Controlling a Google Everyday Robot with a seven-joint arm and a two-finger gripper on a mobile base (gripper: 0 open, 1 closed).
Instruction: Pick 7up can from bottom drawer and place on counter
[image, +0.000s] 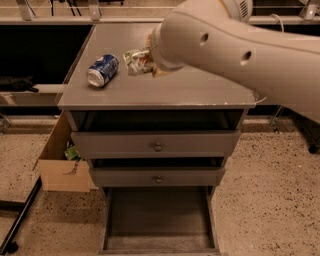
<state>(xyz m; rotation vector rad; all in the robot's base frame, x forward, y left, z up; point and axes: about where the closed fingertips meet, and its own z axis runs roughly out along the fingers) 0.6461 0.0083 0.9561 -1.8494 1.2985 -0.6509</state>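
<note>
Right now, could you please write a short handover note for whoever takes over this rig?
Gripper: over the counter, right at the 7up can, mostly hidden by the arm; grip unclear.
7up can: on or just above the counter, right of the blue and white can.
Bottom drawer: pulled open, no can in it.
Done: can out of the drawer.
Left: confirm release, withdraw the arm.

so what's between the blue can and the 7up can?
Only bare counter, in the camera view. The gripper is at the 7up can, mostly hidden by the arm.
</note>
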